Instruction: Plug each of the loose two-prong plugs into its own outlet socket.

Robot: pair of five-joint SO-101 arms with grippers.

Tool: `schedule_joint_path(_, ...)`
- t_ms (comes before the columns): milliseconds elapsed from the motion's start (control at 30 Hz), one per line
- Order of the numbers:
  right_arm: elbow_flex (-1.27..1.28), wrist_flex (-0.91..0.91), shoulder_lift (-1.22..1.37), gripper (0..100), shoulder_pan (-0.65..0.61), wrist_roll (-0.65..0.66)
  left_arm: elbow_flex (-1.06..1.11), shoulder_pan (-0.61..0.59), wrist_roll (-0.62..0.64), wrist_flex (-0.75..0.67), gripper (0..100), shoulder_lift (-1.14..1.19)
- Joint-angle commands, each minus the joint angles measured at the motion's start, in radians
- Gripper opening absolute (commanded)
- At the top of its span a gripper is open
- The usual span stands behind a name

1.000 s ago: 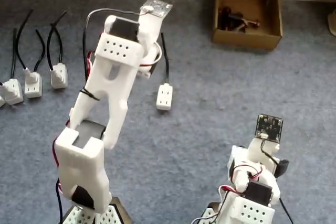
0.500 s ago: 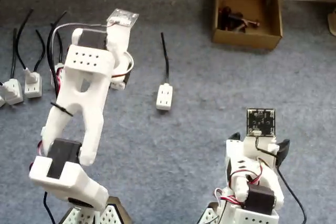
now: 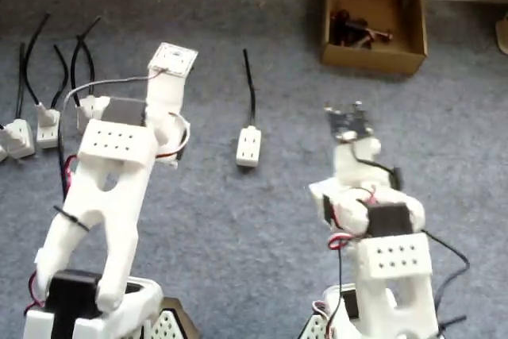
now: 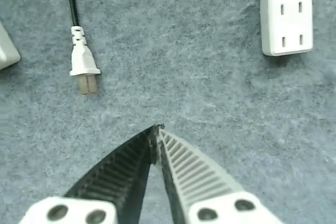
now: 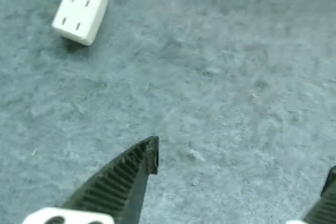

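My left gripper (image 4: 156, 129) is shut and empty, low over the grey carpet. Ahead of it lies a loose white two-prong plug (image 4: 83, 67) on a black cord, prongs toward the gripper. A white outlet socket (image 4: 286, 17) lies off to the other side. In the high view the left arm (image 3: 119, 164) stands by the row of white sockets (image 3: 49, 125) at the left. A single socket (image 3: 248, 147) (image 5: 80, 11) lies mid-carpet on its black cord. My right gripper (image 5: 241, 166) is open over bare carpet, short of that socket.
A cardboard box (image 3: 373, 57) holding small dark and red parts stands at the back right. Black cords (image 3: 32, 53) trail back from the left sockets. Bare carpet lies between the two arms and to the right of the middle socket.
The left arm has swung left, away from the middle socket and toward the left row. The right arm has stretched forward toward the middle of the carpet.
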Motion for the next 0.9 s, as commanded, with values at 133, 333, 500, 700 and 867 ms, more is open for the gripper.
schedule_joint_path(133, -0.119, -0.11, 0.255, 44.7, -0.229, -0.074, 0.147, -0.179, -0.043, -0.13, 8, -0.148)
schedule_joint_path(333, -0.194, -0.205, 0.414, 44.7, -0.34, -0.127, 0.248, -0.234, -0.044, -0.193, 11, -0.262)
schedule_joint_path(500, -0.341, -0.2, 0.552, 44.7, -0.415, -0.132, 0.286, -0.291, -0.044, -0.189, 12, -0.361)
schedule_joint_path(700, -0.584, -0.15, 0.765, 44.7, -0.496, -0.241, 0.334, -0.355, -0.058, -0.192, 12, -0.429)
schedule_joint_path(867, -0.782, -0.137, 0.908, 44.7, -0.558, -0.347, 0.34, -0.418, -0.112, -0.193, 12, -0.433)
